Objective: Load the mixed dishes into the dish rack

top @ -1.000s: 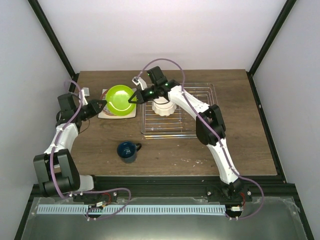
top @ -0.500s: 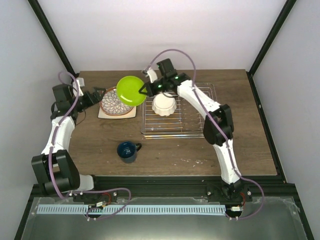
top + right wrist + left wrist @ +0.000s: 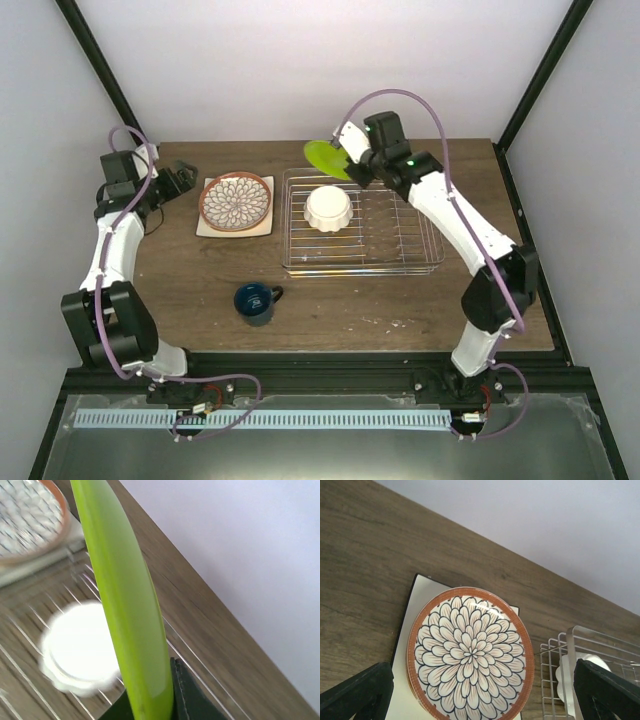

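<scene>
Five dishes and one rack, listed as they lie. Item one: lime-green round plate (image 3: 327,158), pinched at its rim by my right jaws, lifted off the surface (image 3: 400,305) and tipped up on edge over the far left corner of the dish rack (image 3: 400,264). My right wrist camera sees this plate (image 3: 125,605) edge-on, a narrow green band running from the top of the view down between my dark fingers (image 3: 192,695). Item two: small white scalloped bowl (image 3: 328,207), inside the rack, in its left half, just nearer than the held plate. It glares white and blurred in the right wrist view (image 3: 80,650) and shows only in part behind the rack's wires (image 3: 555,647) in the left wrist view. Item three: beige floral round plate (image 3: 236,200), orange-rimmed, lying flat on item four. Item four: white square plate (image 3: 205,229), flat on the surface just left of the rack. Its pale edge (image 3: 402,645) juts out beside the floral plate (image 3: 470,655). Item five: dark blue handled mug (image 3: 255,302), upright on the surface toward my bases, handle pointing right, apart from the rack and the plates. My left jaws are spread wide with nothing between them, over the far left of the surface just beyond the square plate. Their two dark fingers (image 3: 355,695) sit at the bottom corners of the left wrist view.
</scene>
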`<state>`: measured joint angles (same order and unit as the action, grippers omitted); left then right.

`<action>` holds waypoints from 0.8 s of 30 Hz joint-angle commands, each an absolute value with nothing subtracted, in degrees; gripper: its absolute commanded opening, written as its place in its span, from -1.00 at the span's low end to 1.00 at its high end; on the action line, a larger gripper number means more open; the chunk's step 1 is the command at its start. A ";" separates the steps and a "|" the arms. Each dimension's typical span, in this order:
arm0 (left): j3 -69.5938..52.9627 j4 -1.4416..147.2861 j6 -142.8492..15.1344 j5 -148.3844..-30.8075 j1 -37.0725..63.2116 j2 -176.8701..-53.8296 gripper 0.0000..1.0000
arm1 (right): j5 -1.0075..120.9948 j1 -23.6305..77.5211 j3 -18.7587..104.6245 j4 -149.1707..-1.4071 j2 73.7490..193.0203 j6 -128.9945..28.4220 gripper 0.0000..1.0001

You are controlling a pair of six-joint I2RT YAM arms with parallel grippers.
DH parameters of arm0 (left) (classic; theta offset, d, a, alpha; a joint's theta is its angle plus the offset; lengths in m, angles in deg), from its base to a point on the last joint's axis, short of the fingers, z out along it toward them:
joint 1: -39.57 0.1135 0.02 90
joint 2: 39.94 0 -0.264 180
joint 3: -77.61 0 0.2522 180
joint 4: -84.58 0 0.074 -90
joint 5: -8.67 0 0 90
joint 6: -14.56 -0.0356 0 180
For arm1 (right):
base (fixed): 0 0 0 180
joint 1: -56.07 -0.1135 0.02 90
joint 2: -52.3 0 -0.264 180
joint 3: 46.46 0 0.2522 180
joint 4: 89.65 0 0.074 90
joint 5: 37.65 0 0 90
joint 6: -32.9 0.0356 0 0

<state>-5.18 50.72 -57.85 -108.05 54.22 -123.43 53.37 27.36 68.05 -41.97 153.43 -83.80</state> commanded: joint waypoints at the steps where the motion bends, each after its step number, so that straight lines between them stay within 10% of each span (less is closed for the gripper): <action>1: -6.28 50.33 -58.41 -108.13 54.42 -125.27 1.00 | 43.08 31.34 62.56 -45.63 147.91 -99.46 -0.98; 24: -6.84 50.43 -59.39 -107.51 54.42 -127.67 0.99 | 46.37 37.74 40.50 -60.03 138.24 -129.20 -0.99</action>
<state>-6.21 50.63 -58.12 -108.40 54.22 -127.86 46.13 37.83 41.10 -55.17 137.34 -126.88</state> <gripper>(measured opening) 0.997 0.076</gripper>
